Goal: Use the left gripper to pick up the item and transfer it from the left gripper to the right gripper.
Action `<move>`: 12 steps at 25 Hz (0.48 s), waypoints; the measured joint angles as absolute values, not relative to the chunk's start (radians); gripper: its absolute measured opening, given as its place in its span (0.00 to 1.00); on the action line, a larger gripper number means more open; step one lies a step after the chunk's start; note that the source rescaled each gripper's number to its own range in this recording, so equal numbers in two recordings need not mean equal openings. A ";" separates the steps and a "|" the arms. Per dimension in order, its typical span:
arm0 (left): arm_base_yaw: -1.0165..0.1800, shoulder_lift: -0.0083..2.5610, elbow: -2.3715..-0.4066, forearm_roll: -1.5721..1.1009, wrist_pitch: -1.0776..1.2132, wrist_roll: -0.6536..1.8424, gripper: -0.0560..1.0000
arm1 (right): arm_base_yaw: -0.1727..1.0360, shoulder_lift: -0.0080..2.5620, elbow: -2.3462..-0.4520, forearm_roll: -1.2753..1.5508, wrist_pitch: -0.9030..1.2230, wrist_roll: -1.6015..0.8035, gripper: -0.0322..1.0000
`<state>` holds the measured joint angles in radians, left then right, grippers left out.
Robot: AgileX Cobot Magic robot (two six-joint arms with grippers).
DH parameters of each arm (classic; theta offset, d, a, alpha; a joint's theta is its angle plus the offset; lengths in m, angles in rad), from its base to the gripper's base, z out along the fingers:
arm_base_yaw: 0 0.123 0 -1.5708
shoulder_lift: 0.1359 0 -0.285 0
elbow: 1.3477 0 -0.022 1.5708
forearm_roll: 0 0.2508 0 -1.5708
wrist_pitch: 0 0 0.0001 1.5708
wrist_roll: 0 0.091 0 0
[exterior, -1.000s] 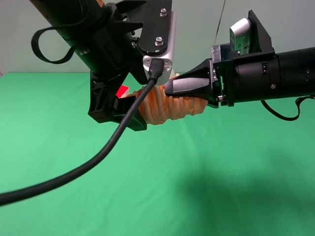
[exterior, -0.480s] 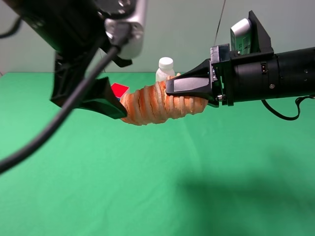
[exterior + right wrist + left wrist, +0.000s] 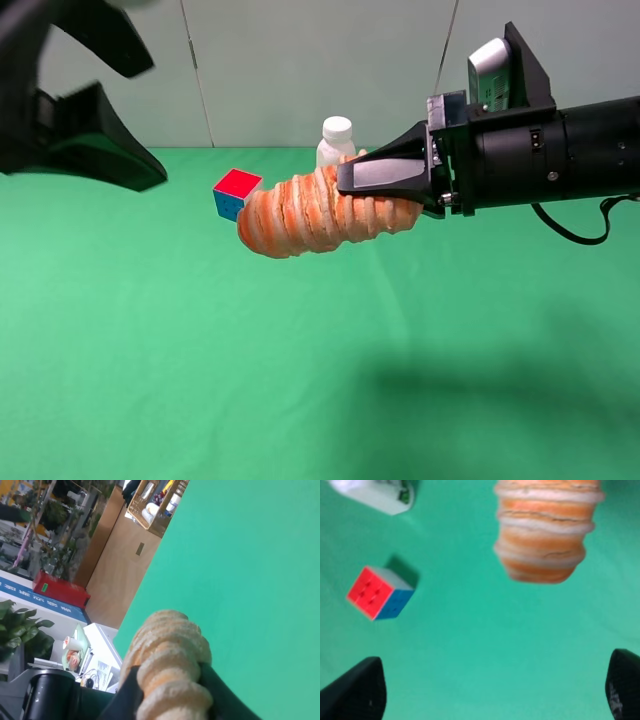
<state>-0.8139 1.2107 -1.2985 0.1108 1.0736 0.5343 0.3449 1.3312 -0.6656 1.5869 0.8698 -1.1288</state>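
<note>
The green table fills the lower frame of the high view, and nothing of the task rests on it. The right gripper reaches in level from the right edge, its jaws clamped on the item; the right wrist view shows the ridged roll pinched between both fingers. The left gripper sits in the upper left corner, jaws spread wide and holding nothing, well apart from the roll. In its wrist view only the two fingertips show at the bottom corners, with the roll's free end at the top. The item hangs mid-frame above the cloth, its long axis running almost level, dipping slightly toward the left, free end toward the left gripper. The handover looks done. Beyond lie a puzzle cube and a white bottle
</note>
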 joint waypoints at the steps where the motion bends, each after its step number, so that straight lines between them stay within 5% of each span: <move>1: -0.814 1.197 -1.299 0.115 1.076 0.520 0.88 | 0.345 1.331 -0.666 1.582 0.870 -1.128 0.07; 12: -0.788 0.973 -1.176 0.122 1.131 0.445 0.88 | 0.345 1.331 -0.666 1.546 0.868 -1.089 0.07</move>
<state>-0.7876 0.9729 -1.1761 0.1223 1.1308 0.4451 0.3449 1.3312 -0.6656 1.5460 0.8678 -1.0891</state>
